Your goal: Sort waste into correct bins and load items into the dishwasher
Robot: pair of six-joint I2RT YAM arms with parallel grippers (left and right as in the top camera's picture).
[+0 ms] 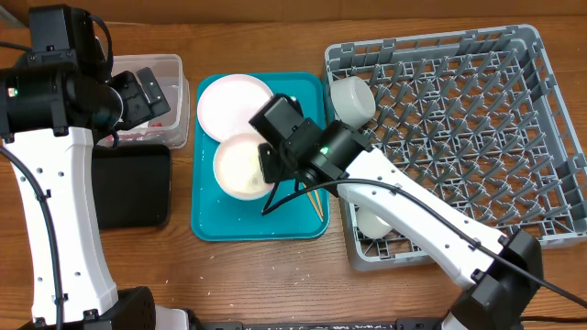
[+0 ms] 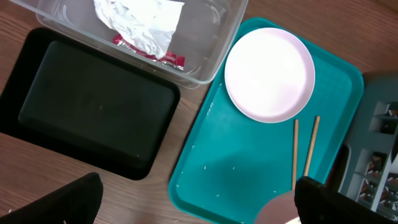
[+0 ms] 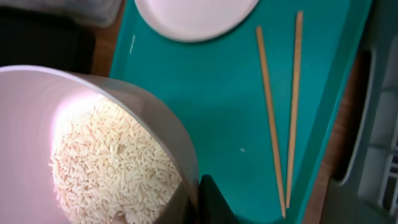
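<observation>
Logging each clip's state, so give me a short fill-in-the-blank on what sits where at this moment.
1. The crumpled napkin and the red wrapper lie inside the ____ tub.
2. The bowl gripped at its rim by the right gripper holds loose white grains of ____.
3. Both chopsticks lie flat on the ____ tray.

Missing words: clear; rice; teal.
</observation>
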